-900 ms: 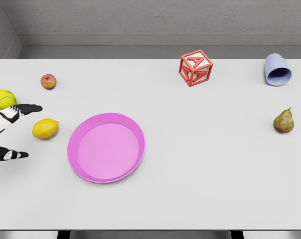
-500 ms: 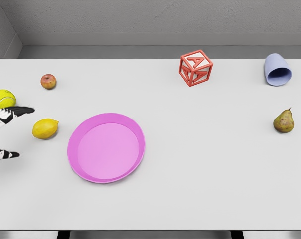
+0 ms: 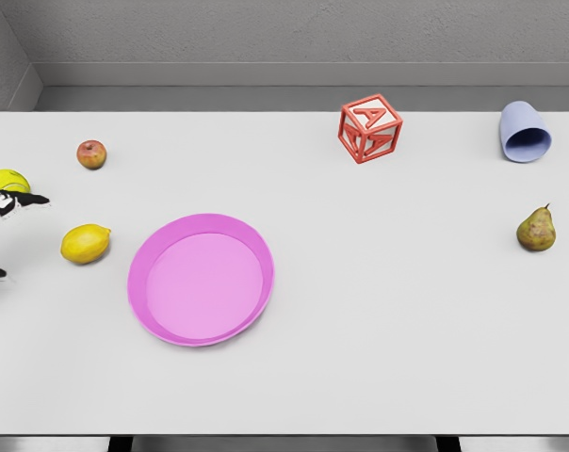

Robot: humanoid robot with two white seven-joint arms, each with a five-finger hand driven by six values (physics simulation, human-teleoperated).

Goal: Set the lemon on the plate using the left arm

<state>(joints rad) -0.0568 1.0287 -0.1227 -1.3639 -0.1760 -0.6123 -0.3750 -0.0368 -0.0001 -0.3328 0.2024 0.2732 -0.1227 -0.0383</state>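
the small yellow lemon (image 3: 86,243) lies on the pale grey desk (image 3: 379,311) near its left edge, just left of the round pink plate (image 3: 201,279) and apart from it, with a strip of bare desk between them. nothing is in the plate. left of the lemon, at the picture's left border, only the tips of the white-and-black left hand (image 3: 0,226) show: one finger (image 3: 16,200) points right above the lemon's level and another tip sits lower at the border, so the fingers are spread wide, gripping nothing and not touching the lemon. just behind the upper finger a yellow-green tennis ball (image 3: 4,179) is partly hidden by it. farther back sits a small red-and-yellow apple (image 3: 91,153). across the desk, toward the far side, a red open-frame letter cube (image 3: 370,128) stands flat with one edge turned to the front; a pale blue cup (image 3: 524,132) lies on its side at the far right, and a brownish-green pear (image 3: 536,229) stands nearer, by the right edge.
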